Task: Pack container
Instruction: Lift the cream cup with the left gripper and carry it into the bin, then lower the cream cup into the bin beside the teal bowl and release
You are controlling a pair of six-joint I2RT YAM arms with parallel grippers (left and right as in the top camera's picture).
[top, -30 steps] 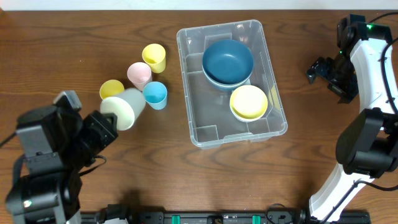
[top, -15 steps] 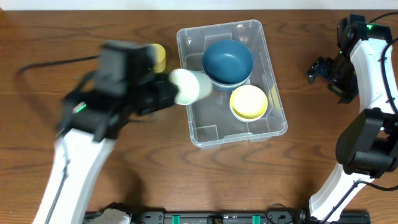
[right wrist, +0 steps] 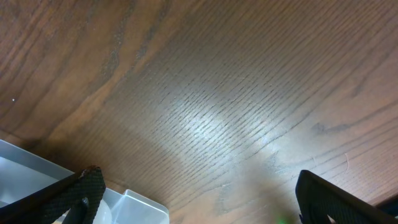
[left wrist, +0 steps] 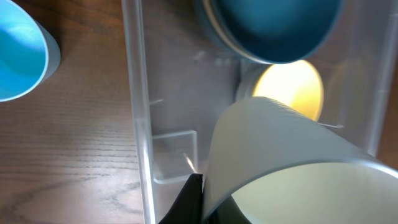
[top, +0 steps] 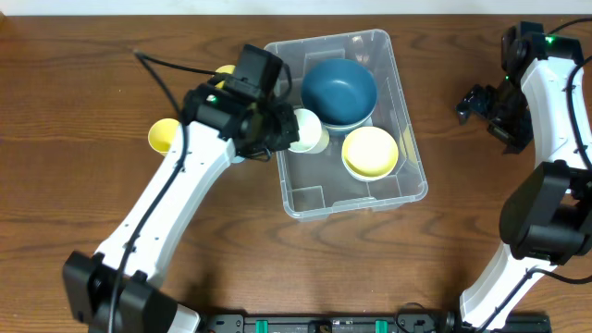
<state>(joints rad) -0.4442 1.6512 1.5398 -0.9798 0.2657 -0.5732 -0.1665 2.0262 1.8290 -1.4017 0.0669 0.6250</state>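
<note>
Wooden worktop (top: 74, 185), contents from left to right. One yellow cup (top: 164, 135), upright, standing alone at the left. One light blue cup (left wrist: 18, 59), upright, just outside the left wall of the container and apart from it. Left end effector (top: 280, 131), clenched on one pale cup (top: 306, 130); the cup is held with its mouth facing up and sits within the container's left half; whether it touches the floor cannot be told. One container (top: 314, 199), clear plastic, on the worktop right of centre, between the two arms. Inside it: one dark blue bowl (top: 339, 90) at the far end and one yellow bowl (top: 370, 152) by the right wall. Right end effector (top: 476, 104), released, fingers wide apart, grasping nothing, above bare wood near the container's right side.
</note>
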